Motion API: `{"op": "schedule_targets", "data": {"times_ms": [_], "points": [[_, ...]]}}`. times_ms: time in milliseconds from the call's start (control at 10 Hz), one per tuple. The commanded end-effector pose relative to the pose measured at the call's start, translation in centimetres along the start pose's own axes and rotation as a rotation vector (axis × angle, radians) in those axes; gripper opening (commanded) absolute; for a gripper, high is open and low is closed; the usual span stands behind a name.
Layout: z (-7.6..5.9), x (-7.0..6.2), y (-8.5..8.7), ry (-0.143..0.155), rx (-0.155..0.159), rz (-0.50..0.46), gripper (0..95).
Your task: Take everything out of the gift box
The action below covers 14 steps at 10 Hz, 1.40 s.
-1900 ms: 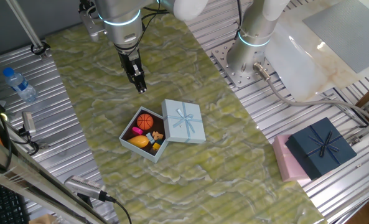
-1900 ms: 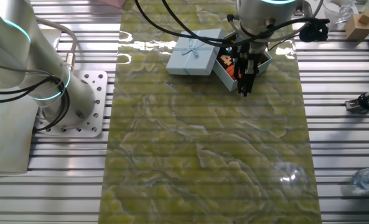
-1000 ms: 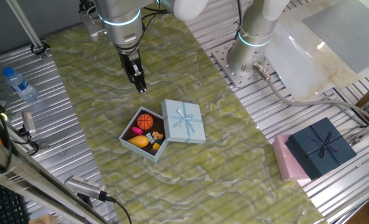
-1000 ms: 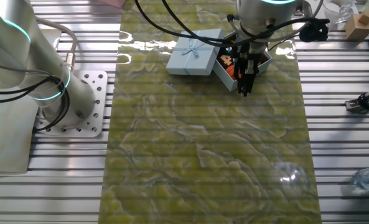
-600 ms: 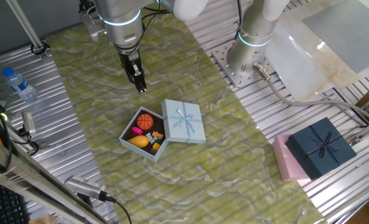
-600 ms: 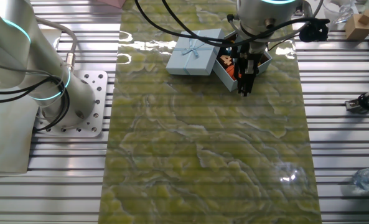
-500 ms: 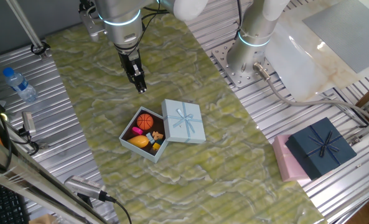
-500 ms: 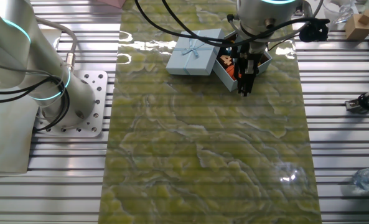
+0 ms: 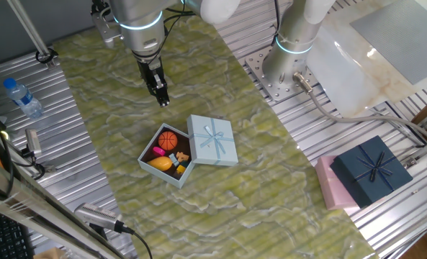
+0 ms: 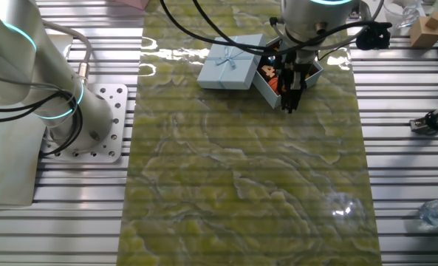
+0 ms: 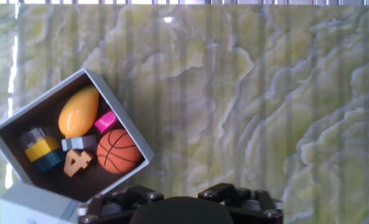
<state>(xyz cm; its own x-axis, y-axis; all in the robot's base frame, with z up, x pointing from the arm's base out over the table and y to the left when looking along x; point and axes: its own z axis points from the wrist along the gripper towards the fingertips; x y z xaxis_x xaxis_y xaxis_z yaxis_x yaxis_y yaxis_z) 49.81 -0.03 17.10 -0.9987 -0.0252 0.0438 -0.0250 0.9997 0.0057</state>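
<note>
Nothing has moved since the earlier frames: arm, box and contents hold the same positions in both fixed views.

Gripper (image 9: 163, 101) hangs above the green marbled mat (image 9: 271, 180), fingers pointing down, clear of all objects. Fingertips read as pressed together in one fixed view, holding nothing; the hand view shows only the gripper base, not the tips.

Gift box (image 9: 149, 150) sits open on the mat, near the gripper but apart from it, on the side nearer the camera in that fixed view. In the hand view the box occupies the lower left. Lid (image 9: 213, 140) with ribbon bow lies flat, touching one box edge.

Contents, all inside the box: orange basketball (image 11: 119, 150), yellow-orange mango-like fruit (image 11: 78, 111), magenta piece (image 11: 106, 122), an orange figure 4 (image 11: 76, 162), and a yellow block (image 11: 42, 149).

Navy box (image 9: 371, 170) and pink box (image 9: 330, 187) stand together, off the mat.
</note>
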Motion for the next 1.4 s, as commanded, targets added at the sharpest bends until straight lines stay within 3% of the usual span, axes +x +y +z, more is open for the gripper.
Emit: {"op": "schedule_targets", "data": {"times_ms": [100,1400], "points": [[0.04,-0.28,0.03,0.071,-0.009,-0.044,0.0],[-0.02,-0.40,0.03,0.077,-0.009,-0.072,0.0]]}}
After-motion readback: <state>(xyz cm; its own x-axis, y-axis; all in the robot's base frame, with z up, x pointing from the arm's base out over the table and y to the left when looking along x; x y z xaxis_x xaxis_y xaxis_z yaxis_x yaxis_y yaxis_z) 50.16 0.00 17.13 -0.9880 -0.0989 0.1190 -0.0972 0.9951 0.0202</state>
